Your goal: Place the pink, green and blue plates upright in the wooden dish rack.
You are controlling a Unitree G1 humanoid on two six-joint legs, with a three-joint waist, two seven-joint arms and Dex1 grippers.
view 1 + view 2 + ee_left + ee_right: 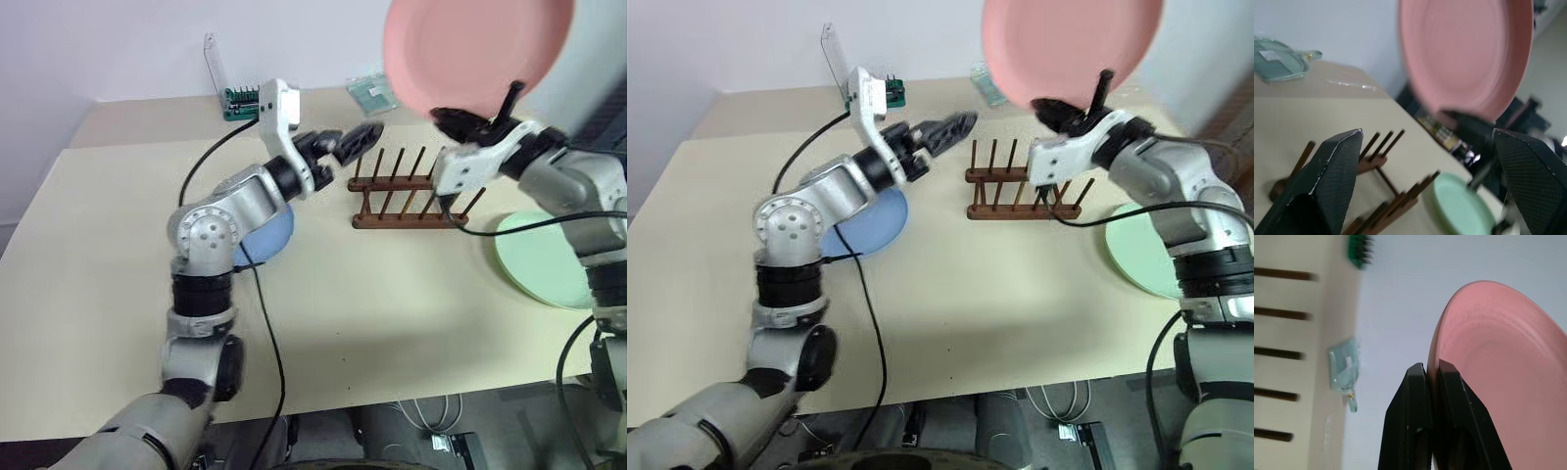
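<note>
My right gripper [490,110] is shut on the lower rim of the pink plate [475,49] and holds it high, nearly upright, above the right end of the wooden dish rack [402,201]. The wrist view shows both fingers [1415,401] pinching the pink rim [1498,372]. The rack's pegs hold nothing. My left gripper [367,140] is open and empty, hovering just left of the rack and pointing toward the pink plate [1464,54]. The blue plate [269,240] lies flat on the table, partly hidden under my left arm. The green plate [544,259] lies flat at the table's right edge.
A green tool-bit holder [240,98] with a raised clear lid stands at the table's far edge. A clear packet [370,93] lies behind the rack. Black cables trail from both wrists across the table [392,323].
</note>
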